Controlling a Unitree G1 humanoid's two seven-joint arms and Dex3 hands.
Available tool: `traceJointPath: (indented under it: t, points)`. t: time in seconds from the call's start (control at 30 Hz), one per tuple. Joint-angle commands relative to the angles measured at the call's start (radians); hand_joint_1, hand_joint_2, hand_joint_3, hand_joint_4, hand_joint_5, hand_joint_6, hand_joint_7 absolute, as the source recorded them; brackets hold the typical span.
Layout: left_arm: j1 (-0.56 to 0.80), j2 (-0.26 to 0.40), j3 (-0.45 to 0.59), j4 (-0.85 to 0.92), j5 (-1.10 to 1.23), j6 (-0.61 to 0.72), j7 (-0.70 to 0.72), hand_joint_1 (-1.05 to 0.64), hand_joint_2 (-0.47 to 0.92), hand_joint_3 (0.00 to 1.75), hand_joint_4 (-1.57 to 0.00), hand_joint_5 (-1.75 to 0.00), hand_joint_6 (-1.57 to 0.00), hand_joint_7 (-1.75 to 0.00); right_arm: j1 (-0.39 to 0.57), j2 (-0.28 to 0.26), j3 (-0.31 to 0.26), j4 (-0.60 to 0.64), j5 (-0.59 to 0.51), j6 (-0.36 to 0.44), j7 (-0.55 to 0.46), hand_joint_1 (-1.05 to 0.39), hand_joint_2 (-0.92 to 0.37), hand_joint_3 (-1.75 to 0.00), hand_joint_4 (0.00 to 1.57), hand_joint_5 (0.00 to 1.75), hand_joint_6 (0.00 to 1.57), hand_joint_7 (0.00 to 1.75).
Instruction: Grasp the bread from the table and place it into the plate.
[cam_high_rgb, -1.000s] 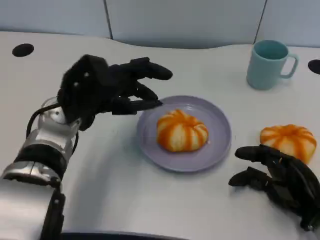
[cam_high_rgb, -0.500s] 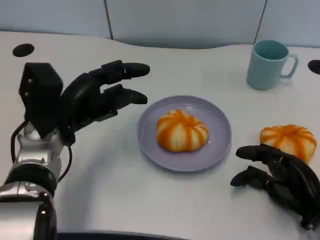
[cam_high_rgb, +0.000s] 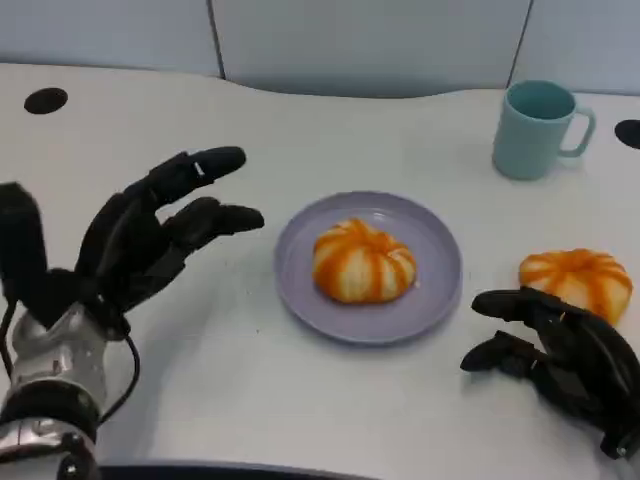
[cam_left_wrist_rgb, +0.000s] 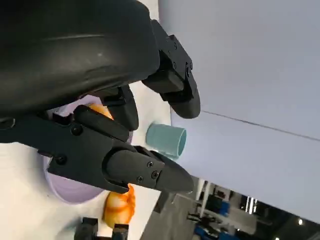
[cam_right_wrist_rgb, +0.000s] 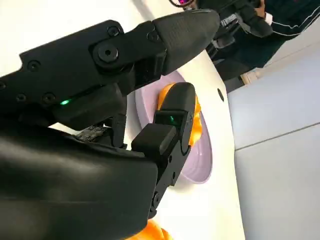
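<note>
Plate: round lilac plate (cam_high_rgb: 436, 262) at the centre of the white table (cam_high_rgb: 330, 130); carries one orange-and-white striped bread roll (cam_high_rgb: 363, 261), resting at its middle
Second roll: matching striped bread roll (cam_high_rgb: 577, 281) on the table at 3 o'clock of the plate; just beyond the right hand
Left hand (cam_high_rgb: 140, 240): at 9 o'clock of the plate, apart from it; fingers spread, holding nothing
Right hand (cam_high_rgb: 560, 355): at 4 o'clock of the plate; fingers loosely curled and apart (nothing in them)
Mug: pale teal mug (cam_high_rgb: 535, 129) at 1 o'clock, upright
</note>
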Motion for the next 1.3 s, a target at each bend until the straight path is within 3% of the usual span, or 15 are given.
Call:
traceJointPath:
  t: [0.03, 0.3, 0.53, 0.83, 1.07, 1.3]
  points:
    - [0.061, 0.004, 0.013, -0.070, -0.036, 0.042, -0.020, -0.65, 0.92, 0.06, -0.40, -1.21, -0.42, -0.73, 0.041, -0.007, 0.005, -0.004, -0.016, 0.026, -0.025, -0.37, -0.92, -0.07, 0.65, 1.10, 0.77, 0.63]
    - [0.201, -0.023, 0.016, -0.256, -0.089, 0.159, 0.028, -0.66, 0.92, 0.04, -0.39, -1.30, -0.44, -0.79, 0.060, -0.004, 0.014, -0.052, -0.022, 0.033, -0.041, -0.37, -0.92, -0.10, 0.69, 1.05, 0.79, 0.60]
    - [0.309, -0.043, 0.001, -0.385, -0.104, 0.219, 0.068, -0.64, 0.92, 0.16, -0.37, -1.38, -0.44, -0.83, 0.061, -0.005, 0.014, -0.058, -0.023, 0.036, -0.039, -0.37, -0.92, -0.11, 0.69, 1.04, 0.80, 0.59]
    - [0.413, -0.054, -0.032, -0.489, -0.079, 0.248, 0.142, -0.63, 0.92, 0.23, -0.34, -1.60, -0.36, -1.09, 0.060, -0.004, 0.009, -0.058, -0.020, 0.048, -0.044, -0.37, -0.92, -0.10, 0.68, 1.04, 0.80, 0.59]
    - [0.460, -0.050, -0.046, -0.497, -0.055, 0.231, 0.172, -0.64, 0.92, 0.23, -0.31, -1.66, -0.29, -1.37, 0.061, -0.004, 0.005, -0.061, -0.017, 0.049, -0.039, -0.39, -0.92, -0.10, 0.69, 1.04, 0.80, 0.59]
    - [0.495, -0.068, -0.047, -0.501, -0.053, 0.230, 0.223, -0.60, 0.90, 0.25, -0.37, -1.68, -0.32, -1.42, 0.062, -0.006, 0.004, -0.071, -0.017, 0.059, -0.045, -0.39, -0.92, -0.09, 0.71, 1.05, 0.82, 0.59]
